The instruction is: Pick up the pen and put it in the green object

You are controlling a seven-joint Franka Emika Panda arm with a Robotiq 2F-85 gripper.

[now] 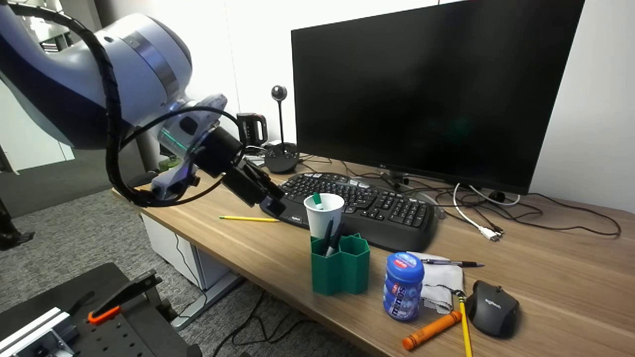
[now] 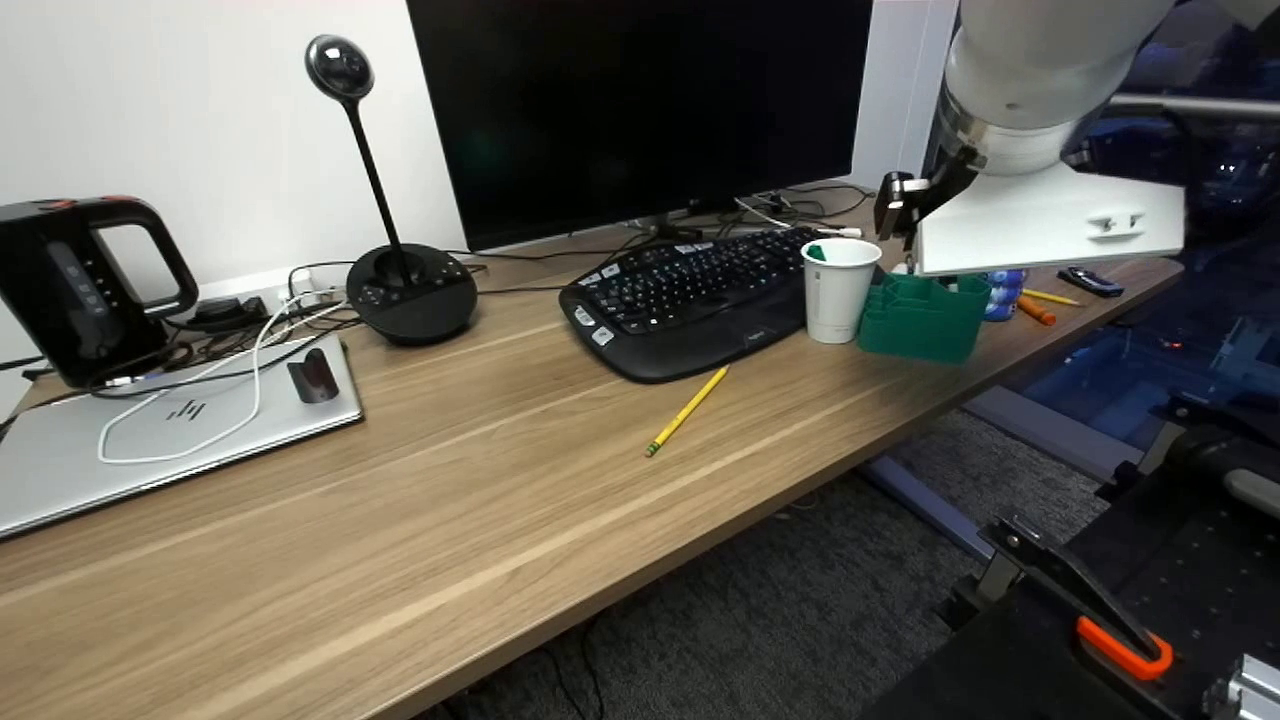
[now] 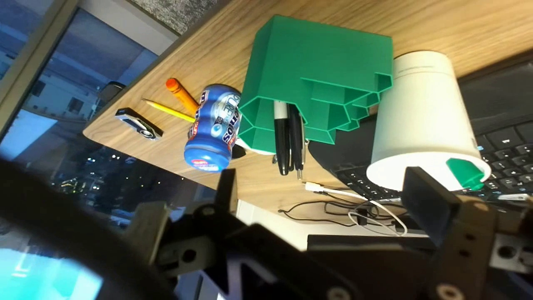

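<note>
Pen (image 1: 453, 263) flat across cloth (image 1: 443, 280), tip away from tub (image 1: 404, 287).

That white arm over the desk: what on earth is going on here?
A white robot arm has its black two-fingered tool hanging open above the wooden desk, holding nothing. The job is to put a pen into the boxy green plastic container. At least two slim dark pens sit in it, and a black-and-silver pen lies partly on a pale grey cloth. The pictures don't settle which pen is meant.
</note>
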